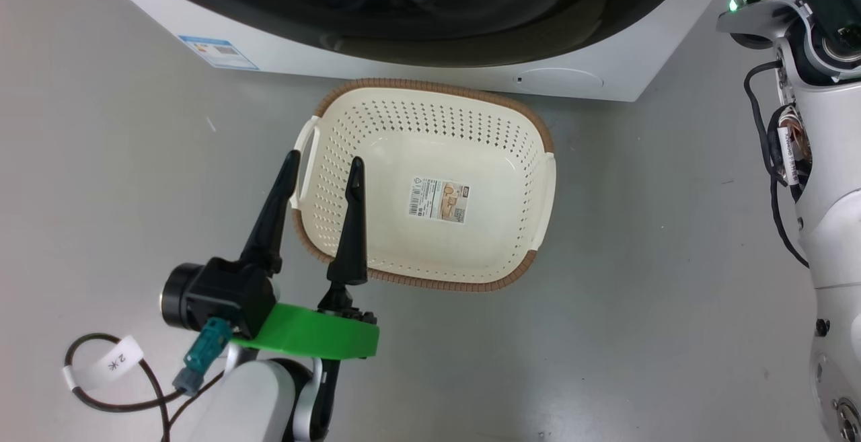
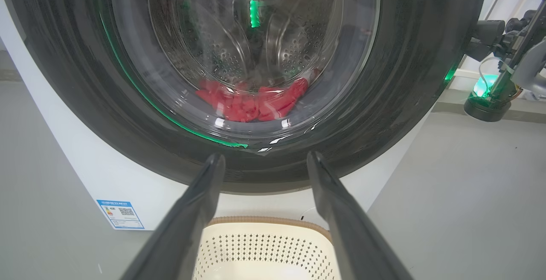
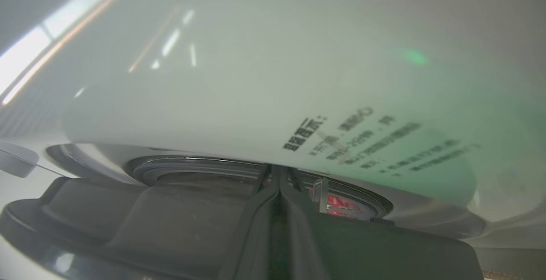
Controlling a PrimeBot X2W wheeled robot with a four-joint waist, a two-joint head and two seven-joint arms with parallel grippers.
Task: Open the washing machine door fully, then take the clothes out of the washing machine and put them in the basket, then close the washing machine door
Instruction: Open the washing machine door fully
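Head view: the basket point(image 1: 430, 85) sits empty on the floor point(image 1: 121, 179), right up against the foot of the washing machine point(image 1: 377, 58) and under the washing machine door point(image 1: 511, 31). The left end effector point(image 1: 323, 157) hangs over the basket's near-left rim, fingers spread, nothing in them. My worry is that a swinging door could clip those fingers. It depends which side the hinge is on, and I can't tell.

Left wrist view: the clothes point(image 2: 251, 101) are a red heap in the bottom of the drum behind the glass. The door looks barely off the front, if at all.

Right wrist view: the right end effector point(image 3: 279, 173) has its fingers pressed together, clamped on nothing, tips poked into the slot between the door's dark rim and the white front. That's a pretty thin purchase imo. If the tips slide out mid-pull the door probably falls shut, and levering sideways could stress those long fingers.
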